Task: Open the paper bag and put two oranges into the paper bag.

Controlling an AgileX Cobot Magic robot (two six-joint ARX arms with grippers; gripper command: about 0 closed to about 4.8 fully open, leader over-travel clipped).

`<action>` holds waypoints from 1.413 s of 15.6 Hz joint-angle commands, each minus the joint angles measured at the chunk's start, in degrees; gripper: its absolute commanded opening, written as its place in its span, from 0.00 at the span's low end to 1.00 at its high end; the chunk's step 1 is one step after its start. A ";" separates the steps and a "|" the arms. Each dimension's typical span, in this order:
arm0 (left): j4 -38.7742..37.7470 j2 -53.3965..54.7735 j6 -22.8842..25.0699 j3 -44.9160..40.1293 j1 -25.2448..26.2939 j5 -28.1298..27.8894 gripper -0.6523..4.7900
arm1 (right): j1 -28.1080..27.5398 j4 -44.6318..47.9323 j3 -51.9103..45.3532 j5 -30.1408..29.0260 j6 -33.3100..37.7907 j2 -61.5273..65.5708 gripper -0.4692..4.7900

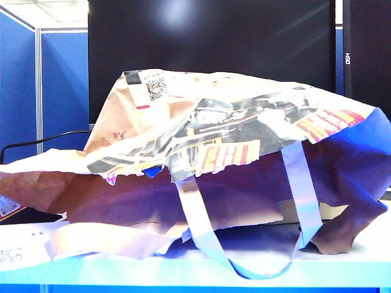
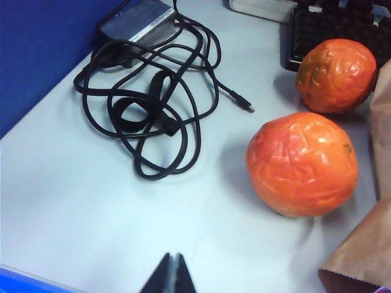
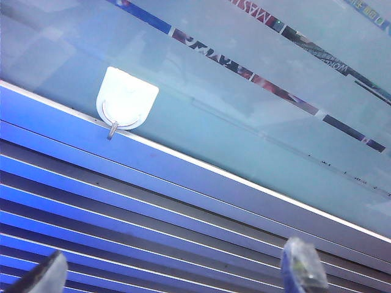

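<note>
A crumpled brown paper bag (image 1: 201, 152) fills the exterior view, slumped on its side across the pale tabletop (image 1: 183, 268). Its printed panel of black, yellow and red faces the camera, a white receipt (image 1: 156, 85) with a QR code sits near the bag's upper edge, and one flat strap handle (image 1: 201, 226) loops down over the tabletop's front edge. Neither arm shows in this view.

In the left wrist view, two oranges (image 2: 302, 165) with dimpled skin rest on the tabletop, the nearer one large in frame, the second (image 2: 336, 74) just beyond it and not touching. A brown edge of the bag (image 2: 360, 256) lies just beside the nearer fruit. A tangled black cable (image 2: 153, 110) with its power brick (image 2: 137, 21) lies well apart from the fruit, next to a blue partition. A dark keyboard (image 2: 324, 24) sits behind the far orange. The left gripper (image 2: 170, 278) hangs above bare tabletop, its fingertips pressed together on nothing, short of the oranges.

The right wrist view points away from the tabletop at a frosted glass panel and blue slats, with a white hook (image 3: 125, 101) stuck to the glass. The right gripper (image 3: 174, 271) has its fingers (image 3: 302, 265) spread wide, holding nothing.
</note>
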 commanded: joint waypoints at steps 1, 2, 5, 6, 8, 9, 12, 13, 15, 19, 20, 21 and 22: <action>-0.07 0.00 -0.04 -0.07 0.04 0.28 0.11 | 0.00 -0.24 -0.33 0.33 0.26 -0.09 1.00; -0.11 0.00 -0.07 -0.07 0.04 0.28 0.11 | 0.04 0.24 -0.33 -1.11 0.57 -0.09 1.00; -0.13 0.00 -2.84 -0.07 0.02 0.76 0.11 | 0.09 5.68 -0.39 -15.78 -0.22 -0.09 1.00; -0.11 0.00 -3.80 -0.07 0.02 1.60 0.11 | 0.59 10.62 -1.29 -17.81 -5.53 -0.09 1.00; -0.09 0.00 -3.93 -0.07 0.02 2.64 0.11 | 2.93 20.13 -2.29 -26.71 -13.35 -0.09 1.00; -0.09 0.00 -3.93 -0.07 0.02 2.64 0.11 | 3.91 25.16 -2.29 -32.68 -14.12 -0.09 1.00; -0.09 0.00 -3.91 -0.07 0.02 2.64 0.11 | 4.31 36.24 -2.29 -65.81 -13.97 -0.11 1.00; -0.09 0.00 -3.91 -0.07 0.02 2.64 0.11 | 4.31 36.17 -2.29 -71.54 -13.94 -0.11 1.00; -0.09 0.00 -3.91 -0.07 0.02 2.69 0.11 | 4.31 35.82 -2.29 -76.65 -13.97 -0.11 1.00; -0.09 0.00 -3.91 -0.07 0.02 2.67 0.11 | 4.26 35.76 -2.29 -77.07 -13.97 -0.11 1.00; -0.09 0.00 -3.91 -0.07 0.02 2.67 0.11 | 4.26 37.48 -2.29 -79.21 -13.94 -0.11 1.00; -0.09 0.00 -3.91 -0.07 0.02 2.67 0.11 | 4.28 38.69 -2.29 -81.99 -13.97 -0.11 1.00; -0.09 0.00 -3.93 -0.07 0.02 2.69 0.11 | 4.26 38.99 -2.29 -83.84 -13.97 -0.11 1.00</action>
